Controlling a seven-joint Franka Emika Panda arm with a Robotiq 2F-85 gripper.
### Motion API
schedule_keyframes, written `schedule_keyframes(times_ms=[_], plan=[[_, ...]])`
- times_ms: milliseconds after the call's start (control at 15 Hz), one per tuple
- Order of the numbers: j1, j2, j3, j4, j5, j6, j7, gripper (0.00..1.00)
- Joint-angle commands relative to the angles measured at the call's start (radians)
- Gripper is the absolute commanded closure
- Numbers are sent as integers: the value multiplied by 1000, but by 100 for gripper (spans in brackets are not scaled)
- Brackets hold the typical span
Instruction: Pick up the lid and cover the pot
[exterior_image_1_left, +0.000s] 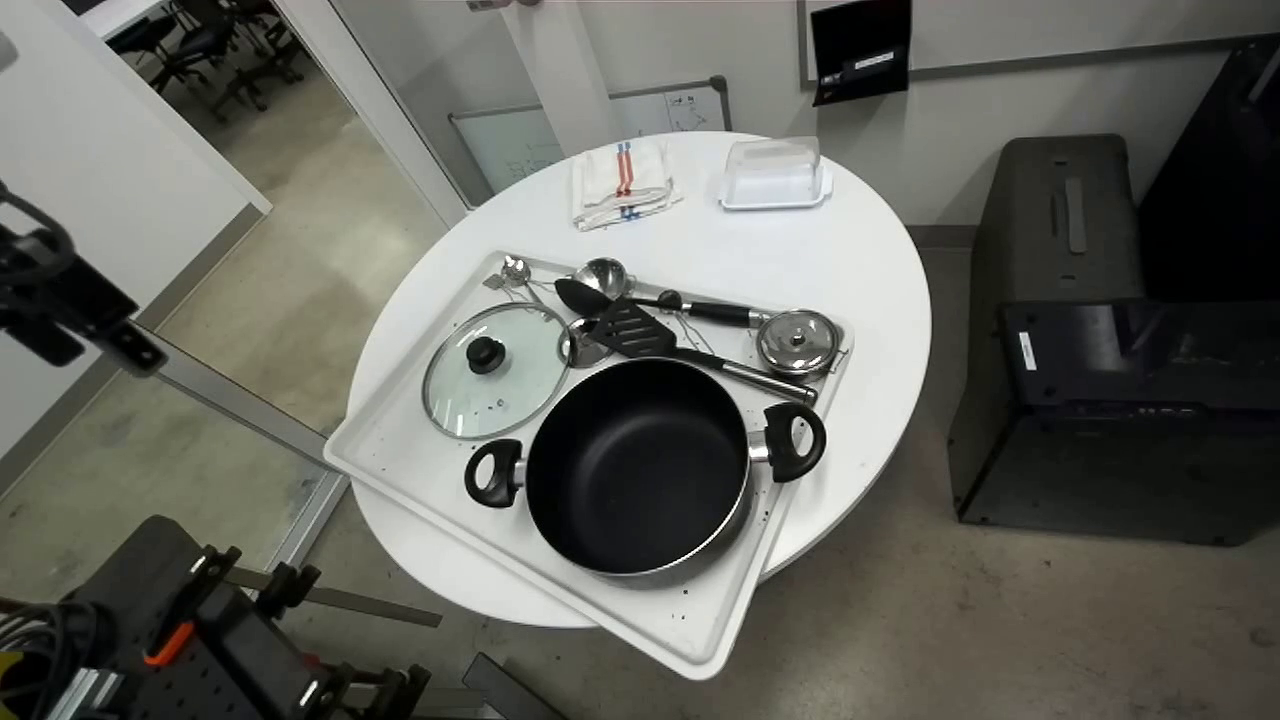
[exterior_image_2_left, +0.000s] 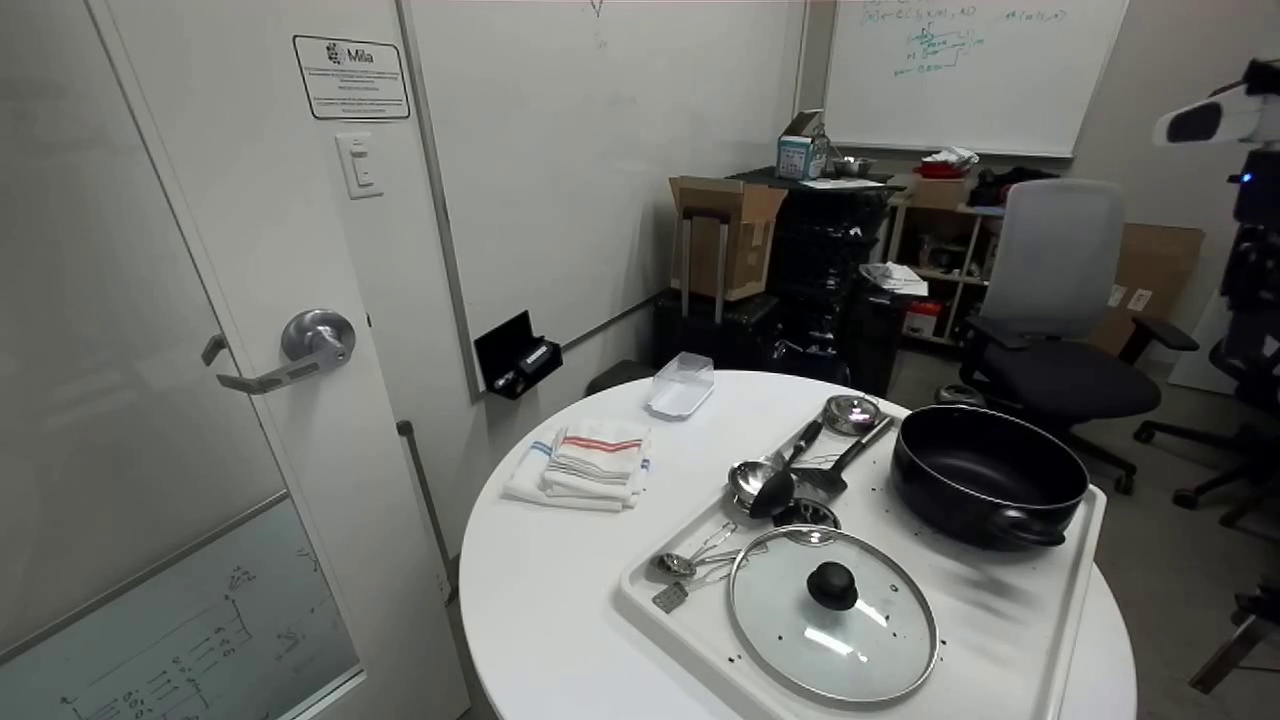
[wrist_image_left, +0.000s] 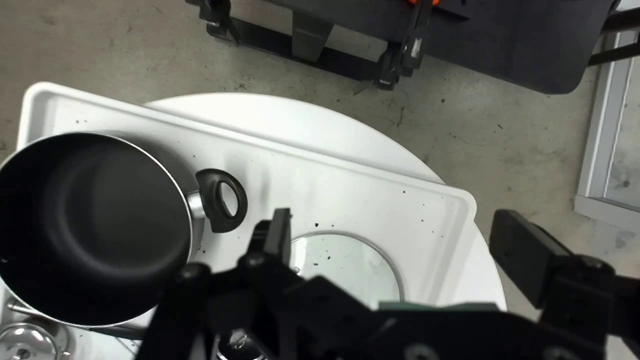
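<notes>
The lid (exterior_image_1_left: 520, 375) is round clear glass with a metal rim and black centre knob. It lies flat on the white tray (exterior_image_1_left: 690, 630), knob up, in both exterior views, also here (exterior_image_2_left: 780, 640). The black pot (exterior_image_1_left: 640, 465) stands uncovered beside it, its inside bare; it also shows in an exterior view (exterior_image_2_left: 985, 475) and the wrist view (wrist_image_left: 100, 225). My gripper (exterior_image_1_left: 102, 348) is at the left edge of an exterior view, well apart from the lid. In the wrist view the gripper (wrist_image_left: 397, 240) is open and empty, and hides the knob and much of the lid (wrist_image_left: 345, 267).
A black spatula (exterior_image_1_left: 635, 330), a ladle and several metal utensils lie on the tray behind the pot, near a small metal lidded pot (exterior_image_1_left: 798, 342). Folded towels (exterior_image_1_left: 625, 185) and a clear-covered dish (exterior_image_1_left: 775, 175) sit at the back of the round white table (exterior_image_1_left: 870, 270).
</notes>
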Motion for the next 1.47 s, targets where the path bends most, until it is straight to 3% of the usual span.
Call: schedule_keyframes(times_ms=[0, 333, 800, 1400], plan=[[20, 184, 12, 53, 57, 176, -42, 0], [21, 433, 43, 136, 89, 403, -49, 0], [-21, 798, 101, 367, 70, 539, -17, 0], [27, 1122, 51, 604, -72, 728, 68, 0]])
